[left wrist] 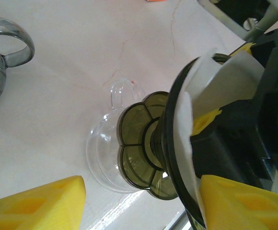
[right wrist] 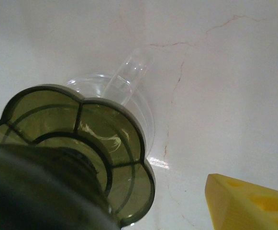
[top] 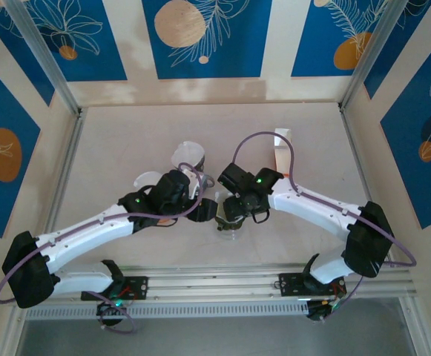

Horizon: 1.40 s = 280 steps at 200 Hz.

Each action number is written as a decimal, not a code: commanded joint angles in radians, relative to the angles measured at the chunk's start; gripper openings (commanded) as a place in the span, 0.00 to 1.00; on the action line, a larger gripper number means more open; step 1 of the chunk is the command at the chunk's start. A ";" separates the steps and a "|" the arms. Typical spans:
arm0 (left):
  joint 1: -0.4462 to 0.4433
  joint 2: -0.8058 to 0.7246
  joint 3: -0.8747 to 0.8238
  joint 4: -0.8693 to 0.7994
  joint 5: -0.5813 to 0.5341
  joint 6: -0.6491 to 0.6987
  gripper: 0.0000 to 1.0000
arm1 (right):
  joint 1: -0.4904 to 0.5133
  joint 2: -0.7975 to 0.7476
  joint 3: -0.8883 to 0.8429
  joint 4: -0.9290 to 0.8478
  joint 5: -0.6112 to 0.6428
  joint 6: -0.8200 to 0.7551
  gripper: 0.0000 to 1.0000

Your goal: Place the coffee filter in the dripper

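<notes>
The dripper (left wrist: pixel 139 143), smoky olive with a scalloped foot, stands on a clear glass server (left wrist: pixel 99 154) near the middle of the pale desk (top: pixel 126 141), toward its near edge, and both arms meet over it. The white coffee filter (left wrist: pixel 225 81) is at the dripper's mouth: in the left wrist view the paper curves along the inside of the dark rim and rises above it on the right. The right hand (top: pixel 234 211) reaches in from the right with its fingers spread apart, one yellow pad (left wrist: pixel 206 120) resting against the paper and another yellow tip showing past the filter's upper edge. Its own camera looks down the dripper's side to the server's handle (right wrist: pixel 129 76), with one yellow finger (right wrist: pixel 249 201) clear of the dripper. The left hand (top: pixel 206 208) sits just left of the dripper, open, with nothing in its grip. Its two yellow fingers (left wrist: pixel 33 203) stand on either side of the dripper, the left one well clear and the right one close against the rim. A grey translucent vessel with a loop handle (left wrist: pixel 14 48) stands farther left. A white box (top: pixel 282 148) stands upright on the far right.
</notes>
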<state>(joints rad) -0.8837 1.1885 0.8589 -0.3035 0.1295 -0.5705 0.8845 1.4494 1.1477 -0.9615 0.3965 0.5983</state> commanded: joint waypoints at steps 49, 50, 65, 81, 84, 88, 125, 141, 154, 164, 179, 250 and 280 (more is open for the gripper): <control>0.011 0.009 -0.017 -0.002 0.000 -0.004 0.65 | 0.005 0.017 -0.019 -0.011 0.007 -0.004 0.72; 0.011 0.009 -0.017 -0.001 0.001 -0.005 0.65 | 0.005 0.016 -0.018 -0.011 0.007 -0.004 0.72; 0.011 0.009 -0.015 0.000 0.000 -0.005 0.65 | 0.008 -0.003 -0.007 -0.012 0.014 -0.003 0.72; 0.012 0.010 -0.016 0.001 0.000 -0.003 0.65 | 0.009 -0.040 0.006 -0.008 0.026 -0.001 0.72; 0.012 0.010 -0.016 0.002 0.001 -0.004 0.65 | 0.010 -0.049 0.009 -0.008 0.030 -0.001 0.72; 0.010 0.011 -0.016 0.002 0.001 -0.004 0.65 | 0.011 -0.057 0.012 -0.009 0.033 0.001 0.72; 0.011 0.011 -0.017 0.001 -0.002 -0.006 0.65 | 0.013 -0.156 0.036 -0.046 0.078 0.026 0.72; 0.011 0.010 -0.018 0.001 -0.003 -0.008 0.65 | 0.016 -0.204 0.031 -0.063 0.091 0.050 0.72; 0.011 0.010 -0.017 0.003 -0.004 -0.008 0.65 | 0.018 -0.246 0.011 -0.074 0.096 0.078 0.72; 0.012 0.010 -0.017 0.004 -0.004 -0.009 0.65 | 0.017 -0.280 -0.011 -0.081 0.097 0.105 0.72; 0.012 0.009 -0.019 0.006 -0.004 -0.011 0.65 | 0.017 -0.332 -0.058 -0.091 0.093 0.150 0.72; 0.011 0.010 -0.017 0.007 -0.005 -0.009 0.65 | 0.023 -0.489 -0.362 0.022 -0.192 0.280 0.45; 0.011 0.007 -0.017 0.003 -0.008 -0.005 0.65 | 0.054 -0.518 -0.406 0.041 -0.154 0.316 0.46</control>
<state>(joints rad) -0.8860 1.1877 0.8536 -0.2436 0.1604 -0.5774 0.9222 0.9264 0.8120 -0.7906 0.2546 0.8764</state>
